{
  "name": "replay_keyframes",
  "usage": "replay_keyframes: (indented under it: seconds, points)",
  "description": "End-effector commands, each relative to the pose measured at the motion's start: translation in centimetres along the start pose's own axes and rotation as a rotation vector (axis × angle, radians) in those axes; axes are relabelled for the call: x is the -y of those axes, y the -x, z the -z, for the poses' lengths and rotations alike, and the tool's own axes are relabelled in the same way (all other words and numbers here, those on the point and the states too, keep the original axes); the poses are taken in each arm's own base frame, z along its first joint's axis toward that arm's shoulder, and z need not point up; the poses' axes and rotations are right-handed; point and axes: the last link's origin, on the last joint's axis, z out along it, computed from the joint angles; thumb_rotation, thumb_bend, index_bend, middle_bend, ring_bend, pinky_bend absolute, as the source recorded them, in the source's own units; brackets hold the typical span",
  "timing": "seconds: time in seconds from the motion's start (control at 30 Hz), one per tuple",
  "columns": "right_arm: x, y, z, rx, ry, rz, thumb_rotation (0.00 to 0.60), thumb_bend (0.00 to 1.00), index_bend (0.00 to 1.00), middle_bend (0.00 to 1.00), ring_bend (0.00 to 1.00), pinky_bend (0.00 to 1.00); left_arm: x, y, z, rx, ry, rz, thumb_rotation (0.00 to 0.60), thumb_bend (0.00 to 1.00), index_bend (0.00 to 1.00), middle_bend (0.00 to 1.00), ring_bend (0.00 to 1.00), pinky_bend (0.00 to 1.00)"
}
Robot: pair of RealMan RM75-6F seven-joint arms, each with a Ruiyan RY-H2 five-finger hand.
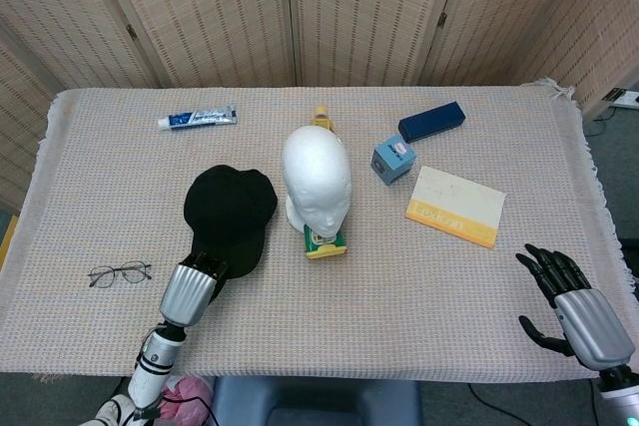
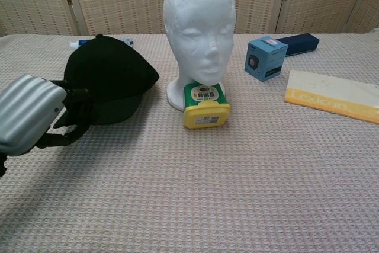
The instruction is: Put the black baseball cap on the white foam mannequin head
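Black baseball cap (image 1: 229, 217) sits at twelve o'clock of the left hand (image 1: 188, 290), which pinches its brim; mannequin head (image 1: 317, 185) stands at the cap's three o'clock; right hand (image 1: 577, 308) lies spread, holding nothing.

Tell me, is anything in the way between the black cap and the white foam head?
Nothing visible blocks the way. The left hand holds the black baseball cap just left of the white foam mannequin head, with only bare tablecloth between them. The yellow-and-green container sits at the head's front base, well below its crown.
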Motion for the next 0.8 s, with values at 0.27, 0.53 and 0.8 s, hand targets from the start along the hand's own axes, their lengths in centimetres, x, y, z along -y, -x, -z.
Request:
replay_keyframes:
  seconds: [0.27,0.53,0.8]
  points:
    - [0.2,0.1,0.0,0.000,-0.006,0.003,0.600,0.28,0.00,0.00,0.00,0.00,1.6,-3.6,0.0,-0.038,-0.008,-0.075,0.600,0.47,0.61,0.75,0.57,0.75]
    - [0.2,-0.1,0.3,-0.006,-0.014,-0.001,0.600,0.28,0.00,0.00,0.00,0.00,2.3,-6.1,-0.1,-0.073,-0.026,-0.135,0.600,0.47,0.61,0.75,0.57,0.75]
    - [0.2,-0.2,0.5,-0.011,-0.020,-0.003,0.600,0.28,0.00,0.00,0.00,0.00,2.9,-8.1,-0.3,-0.140,-0.070,-0.175,0.600,0.47,0.60,0.75,0.57,0.75]
